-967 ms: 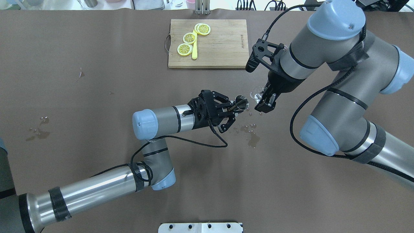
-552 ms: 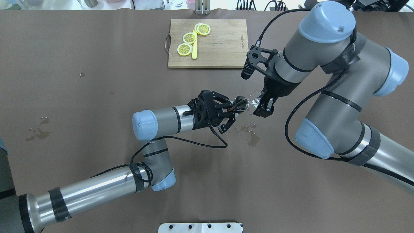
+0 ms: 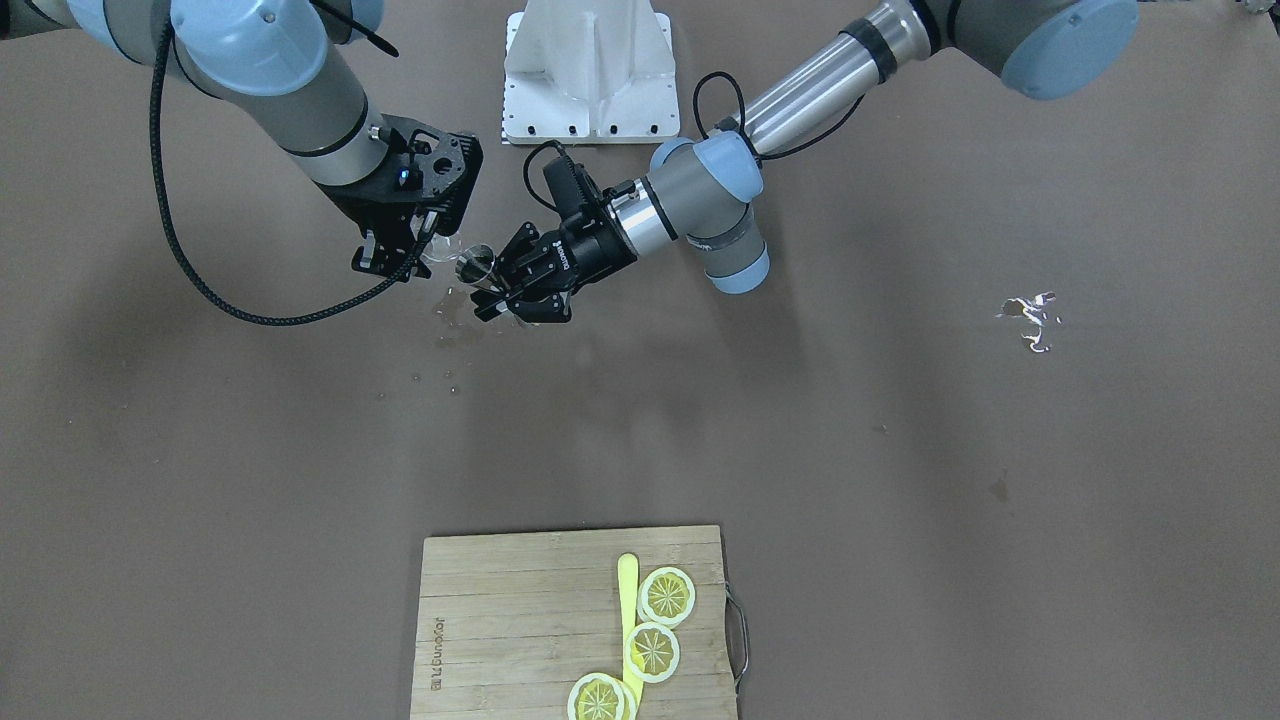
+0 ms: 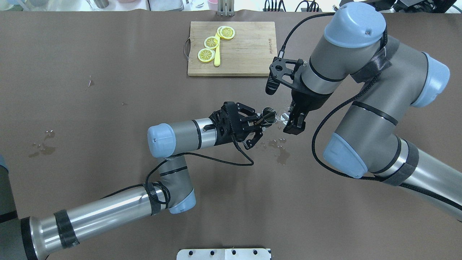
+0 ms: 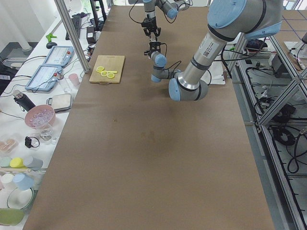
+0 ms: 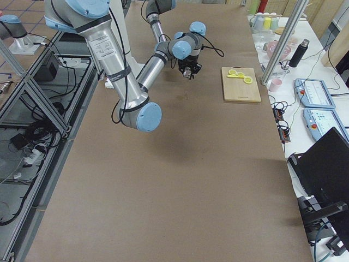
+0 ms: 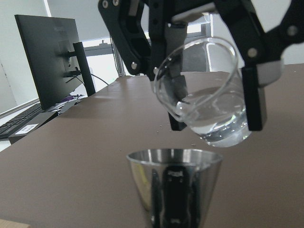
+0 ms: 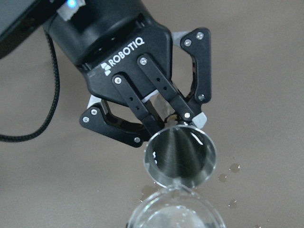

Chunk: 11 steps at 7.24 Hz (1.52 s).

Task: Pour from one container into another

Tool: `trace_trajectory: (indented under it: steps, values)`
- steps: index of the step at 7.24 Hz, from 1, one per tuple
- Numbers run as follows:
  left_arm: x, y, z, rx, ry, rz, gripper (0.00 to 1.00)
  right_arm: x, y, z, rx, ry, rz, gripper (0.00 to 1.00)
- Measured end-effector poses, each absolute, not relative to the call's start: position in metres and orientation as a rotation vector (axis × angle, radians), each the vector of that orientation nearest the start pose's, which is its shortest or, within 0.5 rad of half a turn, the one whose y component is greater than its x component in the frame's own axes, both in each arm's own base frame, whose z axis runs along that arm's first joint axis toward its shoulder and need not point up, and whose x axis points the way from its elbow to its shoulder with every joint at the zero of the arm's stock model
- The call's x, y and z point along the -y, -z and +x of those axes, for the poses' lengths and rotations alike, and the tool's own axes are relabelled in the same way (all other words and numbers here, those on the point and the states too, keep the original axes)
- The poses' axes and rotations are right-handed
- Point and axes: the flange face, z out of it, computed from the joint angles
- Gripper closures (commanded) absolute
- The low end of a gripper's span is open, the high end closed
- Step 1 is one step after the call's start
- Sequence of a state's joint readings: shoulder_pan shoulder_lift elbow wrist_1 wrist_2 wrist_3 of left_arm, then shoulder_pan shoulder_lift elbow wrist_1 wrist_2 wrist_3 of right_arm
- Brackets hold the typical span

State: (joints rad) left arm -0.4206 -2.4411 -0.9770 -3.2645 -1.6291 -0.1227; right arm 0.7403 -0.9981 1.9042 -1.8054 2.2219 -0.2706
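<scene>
Steel jigger [image 4: 269, 115]: where is it?

Off the table [image 4: 108, 90], near its middle. The left gripper [image 8: 175, 111] has it by the narrow waist, fingers closed in on both sides, and the jigger stands upright with its wide mouth up.

And the glass [image 7: 218, 121]?

The right gripper [image 7: 214, 95] has it clamped, one finger on each side of the wall. The glass is tipped, its rim leaning down toward the jigger's mouth, and it sits just above and beside that mouth.

Do the rims touch?

I cannot tell. From the right wrist camera the lip of the glass overlaps the edge of the jigger; from the left wrist camera a gap seems to show between them.

Is anything in the glass?

Clear liquid is pooled in the low side of its thick base. Whether any lies in the jigger I cannot tell; its inside only shines.

What about the table below?

Wet drops and a small puddle [image 4: 281, 153] lie on the brown cover just beside the two grippers. Well apart, at the far edge, a wooden cutting board [image 4: 249, 54] bears lemon slices [image 4: 211, 42].
</scene>
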Motion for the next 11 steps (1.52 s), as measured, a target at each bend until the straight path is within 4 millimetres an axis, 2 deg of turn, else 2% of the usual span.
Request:
trace_trajectory:
  steps: [3,6,11]
  values:
    - [0.423,-0.197,0.636,-1.252,-0.714,1.629,1.0,0.462,-0.205,-0.4,0.813,1.284,0.451,1.0]
    - [0.422,-0.197,0.635,-1.257,-0.712,1.633,1.0,0.472,-0.189,-0.411,0.79,1.323,0.397,1.0]
    - [0.422,-0.2,0.636,-1.259,-0.712,1.633,1.0,0.474,-0.177,-0.414,0.754,1.36,0.307,1.0]
